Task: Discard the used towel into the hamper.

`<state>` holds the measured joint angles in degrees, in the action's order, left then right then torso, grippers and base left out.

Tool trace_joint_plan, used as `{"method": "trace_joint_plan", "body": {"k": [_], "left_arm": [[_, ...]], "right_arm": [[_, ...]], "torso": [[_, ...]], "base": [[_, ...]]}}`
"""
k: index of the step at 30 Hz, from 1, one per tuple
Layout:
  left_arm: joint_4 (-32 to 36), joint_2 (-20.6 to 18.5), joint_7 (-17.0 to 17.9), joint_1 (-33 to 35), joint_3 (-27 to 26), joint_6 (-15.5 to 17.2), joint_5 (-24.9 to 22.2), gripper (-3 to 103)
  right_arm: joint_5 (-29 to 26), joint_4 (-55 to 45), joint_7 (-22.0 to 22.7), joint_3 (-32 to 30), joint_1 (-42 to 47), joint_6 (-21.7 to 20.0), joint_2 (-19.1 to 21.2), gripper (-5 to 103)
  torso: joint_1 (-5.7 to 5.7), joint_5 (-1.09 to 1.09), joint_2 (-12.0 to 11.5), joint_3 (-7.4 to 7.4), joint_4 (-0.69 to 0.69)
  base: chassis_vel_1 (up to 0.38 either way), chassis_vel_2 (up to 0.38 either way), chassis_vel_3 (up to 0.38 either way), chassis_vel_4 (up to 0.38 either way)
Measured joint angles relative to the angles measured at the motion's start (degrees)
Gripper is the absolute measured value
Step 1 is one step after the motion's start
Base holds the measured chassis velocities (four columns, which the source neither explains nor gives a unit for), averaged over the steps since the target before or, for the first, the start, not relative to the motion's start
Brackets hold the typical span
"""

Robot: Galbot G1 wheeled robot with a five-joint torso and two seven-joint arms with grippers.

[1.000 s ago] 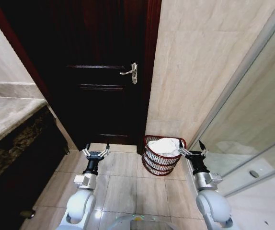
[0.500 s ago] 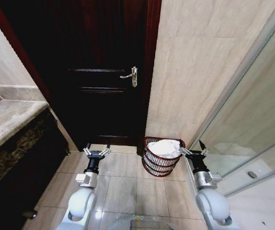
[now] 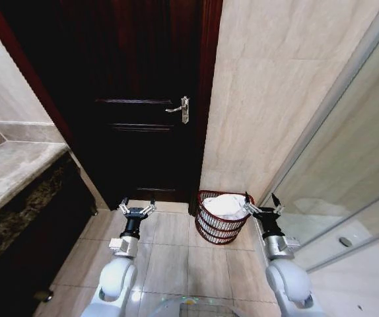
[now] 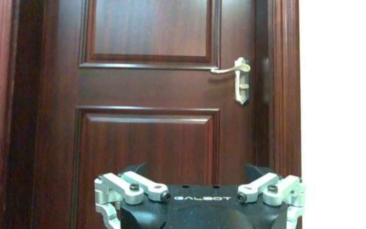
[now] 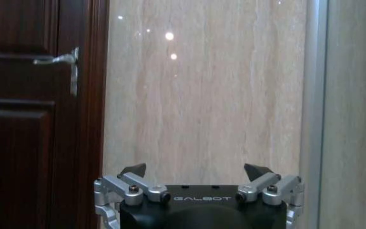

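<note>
The hamper (image 3: 223,216) is standing on the tiled floor (image 3: 176,254) at the foot of the beige wall (image 3: 275,86), just right of the dark wooden door (image 3: 143,99), with a white towel (image 3: 226,205) lying inside it. The right gripper (image 3: 263,207) is hovering at the hamper's 3 o'clock, just beside the rim, its fingers spread and holding nothing. The left gripper (image 3: 137,209) is hanging at the hamper's 9 o'clock, well apart, fingers spread and empty, facing the door and its handle (image 4: 234,71).
</note>
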<state>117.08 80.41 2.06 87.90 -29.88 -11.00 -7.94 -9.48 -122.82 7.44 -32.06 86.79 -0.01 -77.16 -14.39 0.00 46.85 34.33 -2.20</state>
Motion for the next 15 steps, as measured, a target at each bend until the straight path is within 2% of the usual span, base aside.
{"method": "trace_joint_plan", "body": {"k": [3, 6, 15], "left_arm": [[-0.8, 0.4, 0.5, -2.3, -0.7, 1.9, -0.5, 100], [-0.9, -1.7, 1.4, -4.0, -0.6, 3.1, -0.8, 100], [-0.6, -1.2, 2.0, -5.4, -0.3, 3.6, -1.2, 100]], "right_arm": [[-1.1, 0.5, 1.3, 0.2, -2.3, -2.0, 0.8, 100], [-1.3, 1.2, 1.9, 0.7, -3.8, -2.6, 2.4, 100], [-0.2, 2.2, 2.9, 4.4, -5.7, -4.5, 1.9, 100]], "torso": [[-0.36, 0.01, 0.8, 0.37, -0.01], [-0.76, 0.0, 1.7, 0.93, 0.0], [-1.77, 0.0, 4.1, 2.29, 0.0]], "base": [[0.0, 0.0, 0.0, 0.0], [0.0, 0.0, 0.0, 0.0], [0.0, 0.0, 0.0, 0.0]]}}
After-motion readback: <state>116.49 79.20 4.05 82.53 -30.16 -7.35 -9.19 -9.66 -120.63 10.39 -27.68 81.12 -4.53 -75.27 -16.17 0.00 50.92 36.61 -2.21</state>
